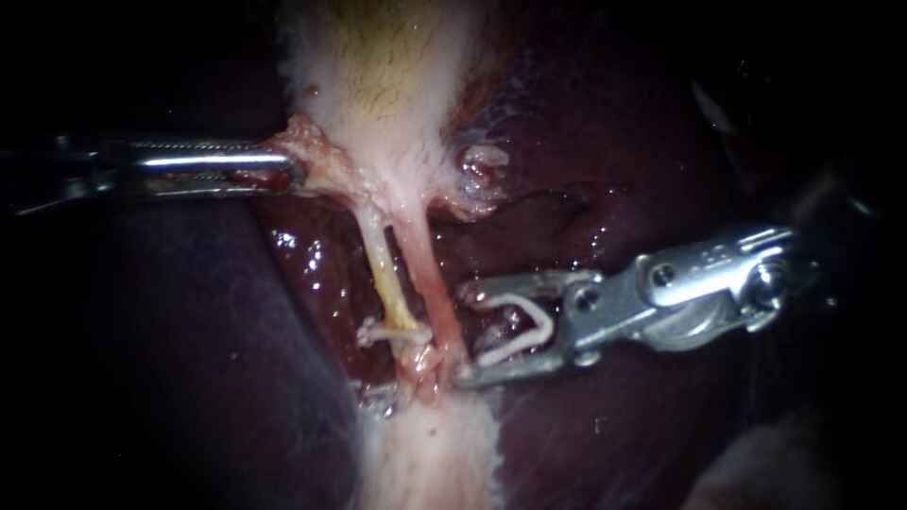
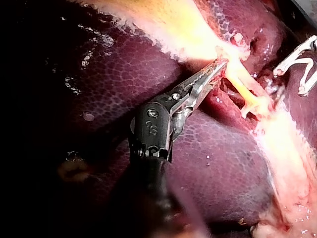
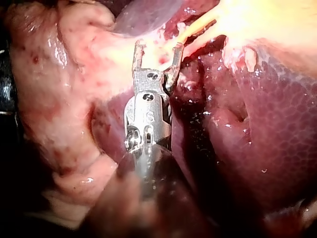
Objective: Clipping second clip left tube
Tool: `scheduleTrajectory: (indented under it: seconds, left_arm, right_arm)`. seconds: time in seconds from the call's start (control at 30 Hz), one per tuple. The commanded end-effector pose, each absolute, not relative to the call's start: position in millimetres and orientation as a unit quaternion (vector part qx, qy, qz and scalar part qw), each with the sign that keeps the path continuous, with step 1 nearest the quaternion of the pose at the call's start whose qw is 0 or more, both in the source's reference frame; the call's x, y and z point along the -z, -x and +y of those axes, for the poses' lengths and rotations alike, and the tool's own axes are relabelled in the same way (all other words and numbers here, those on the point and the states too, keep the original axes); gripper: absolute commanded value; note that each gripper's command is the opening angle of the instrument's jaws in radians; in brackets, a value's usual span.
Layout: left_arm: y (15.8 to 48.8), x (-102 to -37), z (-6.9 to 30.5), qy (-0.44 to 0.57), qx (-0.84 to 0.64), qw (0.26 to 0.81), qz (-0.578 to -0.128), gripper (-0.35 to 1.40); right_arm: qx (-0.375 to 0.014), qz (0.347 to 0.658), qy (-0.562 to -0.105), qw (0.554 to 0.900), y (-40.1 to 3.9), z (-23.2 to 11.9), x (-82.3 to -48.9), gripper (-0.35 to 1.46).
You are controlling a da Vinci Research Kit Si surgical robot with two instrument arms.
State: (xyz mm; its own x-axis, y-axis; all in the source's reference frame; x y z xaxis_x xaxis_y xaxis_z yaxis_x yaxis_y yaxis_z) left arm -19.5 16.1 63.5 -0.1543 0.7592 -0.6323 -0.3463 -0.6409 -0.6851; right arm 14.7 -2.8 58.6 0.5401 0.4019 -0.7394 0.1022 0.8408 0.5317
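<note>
Endoscope view: slim steel left instrument [image 1: 288,172], jaws clamped on the pale pink gallbladder [image 1: 378,104] at its edge. Shiny right instrument [image 1: 466,332], jaws spread wide, cradles an open white V-shaped clip [image 1: 543,321] just beside the reddish tube [image 1: 427,274]; the thin yellow left tube [image 1: 385,274] lies beyond (one closed white clip [image 1: 392,332] already crosses its lower end). Left wrist view: same closed bite, yellow tube just ahead, dark purple liver [image 2: 223,163] underneath. Right wrist view: spread jaws face the tubes; whether they straddle one, can't tell.
</note>
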Motion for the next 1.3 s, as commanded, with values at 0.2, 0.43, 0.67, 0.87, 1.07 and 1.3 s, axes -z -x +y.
scheduleTrajectory:
  seconds: [0.2,0.43,0.67,0.87,1.07,1.3]
  left_arm:
    - [19.5,-63.5,16.1,0.530,-0.734,0.376,-0.195,-0.35]
    - [19.6,-63.5,16.1,0.530,-0.734,0.376,-0.194,-0.35]
    - [19.5,-63.5,16.1,0.530,-0.734,0.376,-0.194,-0.35]
    - [19.6,-63.4,16.1,0.530,-0.734,0.377,-0.194,-0.35]
    - [19.6,-63.4,16.0,0.530,-0.734,0.377,-0.194,-0.35]
    - [19.7,-63.3,16.0,0.530,-0.734,0.377,-0.194,-0.35]
  right_arm:
    - [-0.093,0.474,-0.275,0.831,-16.1,-2.6,-58.8,0.49]
    - [-0.098,0.472,-0.277,0.831,-17.5,-2.8,-60.6,0.49]
    - [-0.108,0.468,-0.285,0.829,-17.8,-2.8,-63.5,0.49]
    - [-0.112,0.467,-0.290,0.828,-18.0,-3.1,-66.1,0.49]
    - [-0.109,0.466,-0.303,0.824,-18.2,-2.9,-67.9,0.49]
    - [-0.108,0.465,-0.309,0.823,-19.5,-2.2,-68.7,0.49]
